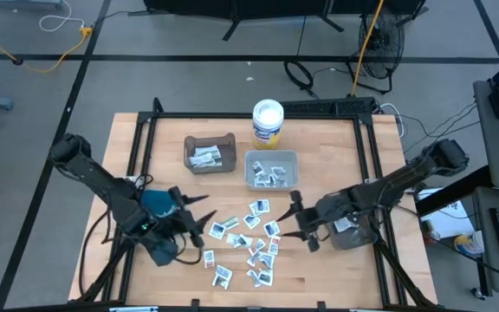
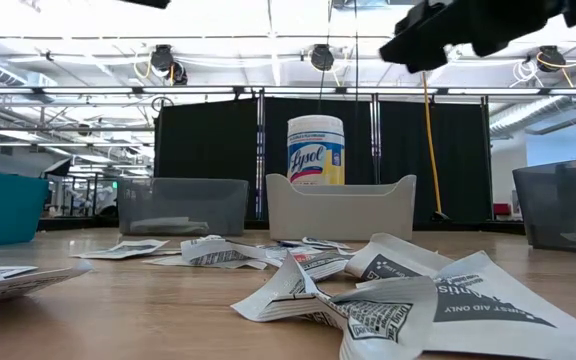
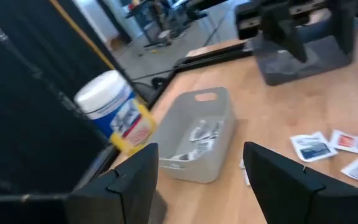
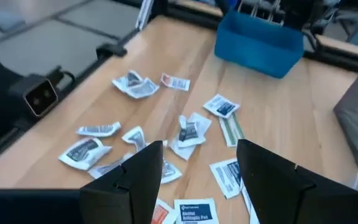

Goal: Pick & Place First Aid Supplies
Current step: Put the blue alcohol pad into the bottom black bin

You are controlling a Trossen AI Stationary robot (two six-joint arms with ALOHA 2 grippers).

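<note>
The first aid supplies (image 1: 248, 241) lie scattered on the wooden worktop (image 1: 319, 269) toward its front edge, small white packets, some crumpled, a few overlapping. On either side of that scatter hang the 2 arms, raised clear of the surface: the left tool (image 1: 199, 220) over the left edge of the packets, fingers spread wide and empty, and the right tool (image 1: 294, 218) over the right edge, fingers parted and empty too. A blue bin (image 1: 157, 205) sits under the left arm. Farther back stand a brown bin (image 1: 209, 153) and a grey bin (image 1: 271, 169), each holding a few packets, with a white wipes tub (image 1: 268, 122) behind them.
</note>
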